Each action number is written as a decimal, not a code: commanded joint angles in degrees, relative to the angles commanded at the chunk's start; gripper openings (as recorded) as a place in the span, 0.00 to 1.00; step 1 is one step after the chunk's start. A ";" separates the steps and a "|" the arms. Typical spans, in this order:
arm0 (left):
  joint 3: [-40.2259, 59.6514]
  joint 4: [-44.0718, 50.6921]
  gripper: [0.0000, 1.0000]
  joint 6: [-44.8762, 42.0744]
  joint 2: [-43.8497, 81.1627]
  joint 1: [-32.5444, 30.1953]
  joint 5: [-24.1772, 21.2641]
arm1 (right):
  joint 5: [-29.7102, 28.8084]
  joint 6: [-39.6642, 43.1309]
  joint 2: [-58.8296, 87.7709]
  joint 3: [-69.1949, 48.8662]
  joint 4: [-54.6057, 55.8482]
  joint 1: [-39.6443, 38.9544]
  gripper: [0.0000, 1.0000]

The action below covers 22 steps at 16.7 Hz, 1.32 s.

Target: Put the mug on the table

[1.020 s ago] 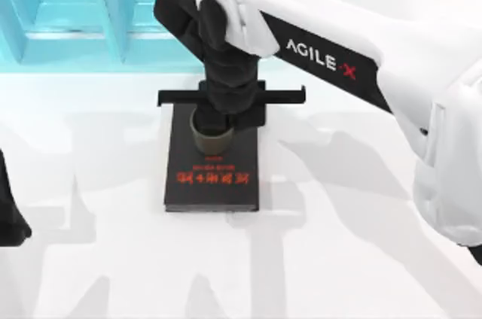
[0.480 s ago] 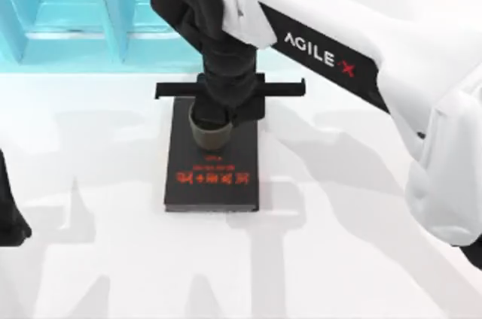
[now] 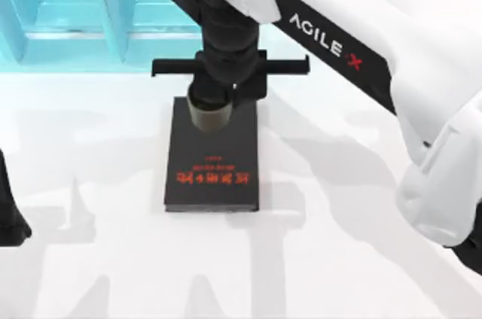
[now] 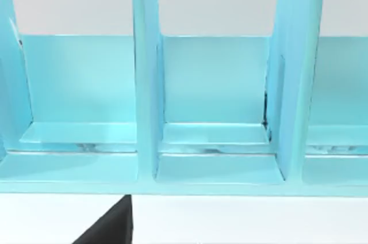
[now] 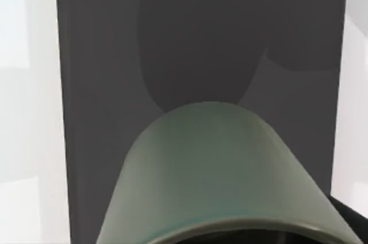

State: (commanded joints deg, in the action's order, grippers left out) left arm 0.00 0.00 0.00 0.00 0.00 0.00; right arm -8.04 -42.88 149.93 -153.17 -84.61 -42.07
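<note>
Over far end of black book (image 3: 212,155), top view: olive-green mug (image 3: 210,114), upright, hollow top tucked under the wrist of right arm. Right gripper (image 3: 213,99) stands straight down on it; fingers themselves hidden by wrist body, so width of spread can't be read directly, but judged pinched on mug rim/wall, since mug hangs with the tool. Right wrist view: mug wall (image 5: 221,169) close under camera, book cover (image 5: 103,83) beneath it w/ a round shadow on the cover offset from the mug, which suggests mug is lifted clear of book, not resting. Status of task: pick judged done, mug off its perch; carry and set-down not yet done. Remaining: move sideways past book edge to bare white table (image 3: 354,244), lower, release. Table free both sides of book; turquoise shelf unit (image 3: 68,10) along far edge, near book's far end, so clearance there is tighter. Left arm: parked at table's left edge, gripper (image 3: 9,214) idle, spread not readable; its wrist view faces shelf compartments (image 4: 213,83).
</note>
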 joint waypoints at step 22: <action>0.00 0.00 1.00 0.00 0.00 0.00 0.00 | 5.65 20.05 -29.29 41.77 4.14 20.05 0.00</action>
State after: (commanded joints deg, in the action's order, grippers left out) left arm 0.00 0.00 0.00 0.00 0.00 0.00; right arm -2.40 -22.82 120.64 -111.40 -80.46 -22.03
